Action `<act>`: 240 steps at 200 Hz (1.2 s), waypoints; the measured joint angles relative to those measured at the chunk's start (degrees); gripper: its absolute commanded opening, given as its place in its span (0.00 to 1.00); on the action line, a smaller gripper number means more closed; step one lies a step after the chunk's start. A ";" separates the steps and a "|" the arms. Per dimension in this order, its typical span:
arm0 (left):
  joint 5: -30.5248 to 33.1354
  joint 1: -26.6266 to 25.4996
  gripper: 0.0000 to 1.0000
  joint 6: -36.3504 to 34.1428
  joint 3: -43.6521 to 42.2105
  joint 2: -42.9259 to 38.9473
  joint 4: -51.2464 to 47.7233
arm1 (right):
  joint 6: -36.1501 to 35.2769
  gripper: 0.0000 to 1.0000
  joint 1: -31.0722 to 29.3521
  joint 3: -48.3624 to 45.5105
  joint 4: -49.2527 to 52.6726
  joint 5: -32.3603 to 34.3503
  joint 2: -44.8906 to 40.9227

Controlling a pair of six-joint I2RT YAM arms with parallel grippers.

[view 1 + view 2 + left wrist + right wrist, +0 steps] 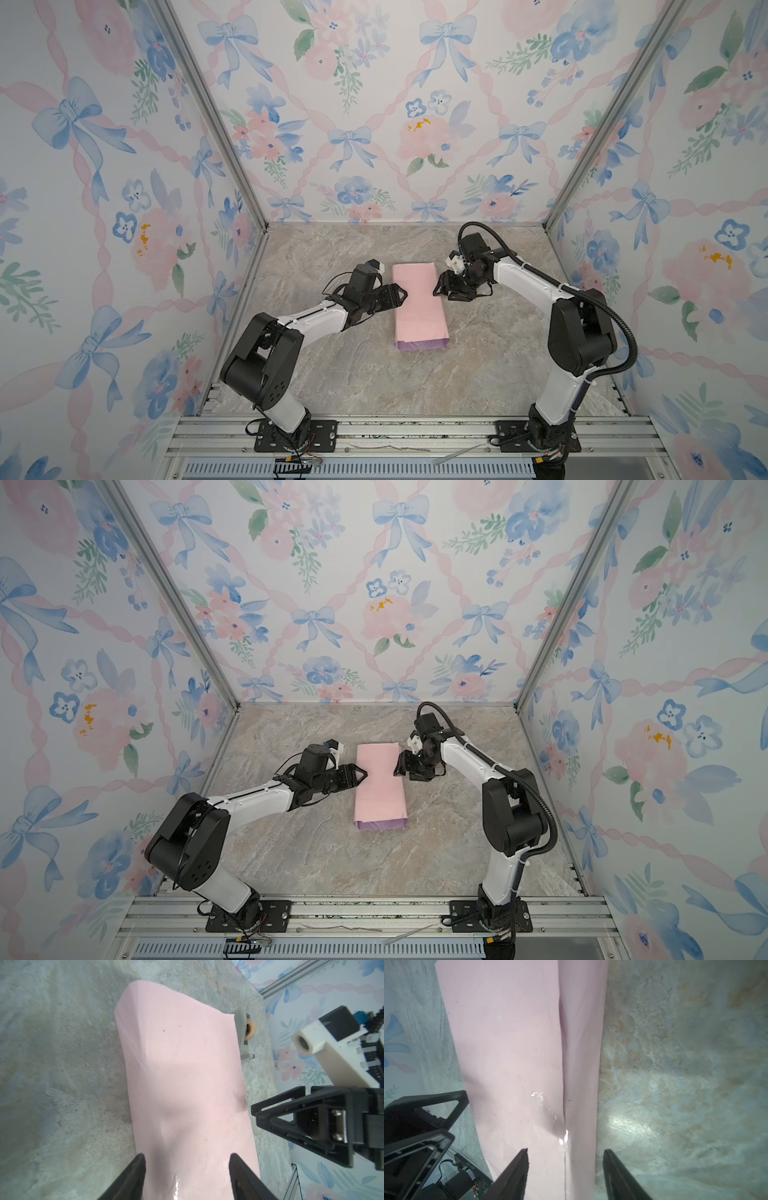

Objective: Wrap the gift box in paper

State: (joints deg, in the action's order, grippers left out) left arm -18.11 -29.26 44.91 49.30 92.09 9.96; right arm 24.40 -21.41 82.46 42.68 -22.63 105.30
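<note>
No legible text anywhere; one tiny label (470,1164) seems too blurred.

So from this cam it's mostly the paper (187,1076), pink side up, lying long and a bit creased on the marbled worktop (62,1064). The left gripper (187,1156) sits right over the left long edge, its two black fingers (137,1176) spread wide with nothing pinched between them. There's a small glossy patch on the paper just between them. The right gripper (256,1113) is moving just off the paper's right edge, not touching it. A grey tape dispenser (242,1034) with an orange roll sits against that same edge, further along.
</note>
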 measured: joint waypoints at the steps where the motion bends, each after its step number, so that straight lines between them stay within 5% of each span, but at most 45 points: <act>1: -0.02 0.00 0.67 0.00 -0.02 0.00 0.02 | 0.00 0.61 0.00 0.09 0.07 0.00 -0.02; 87: -1.07 -0.02 0.65 1.70 -0.20 2.19 1.38 | -0.83 0.60 -0.70 5.60 1.01 -1.14 6.86; 175: -1.29 -1.97 0.54 1.55 0.48 6.78 3.23 | 0.33 0.40 -1.14 3.02 -1.42 -2.84 7.02; 210: -1.25 -2.23 0.53 0.61 3.41 9.18 3.30 | 1.86 0.41 -1.05 -0.33 -3.08 -1.22 4.26; 240: -1.22 -2.38 0.57 -0.37 4.57 10.05 3.45 | 2.73 0.58 -1.09 -2.36 -3.41 0.44 2.69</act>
State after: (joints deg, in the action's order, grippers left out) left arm -19.33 -31.64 44.53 53.87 102.15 13.41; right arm 27.14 -22.50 80.09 39.27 -22.20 107.98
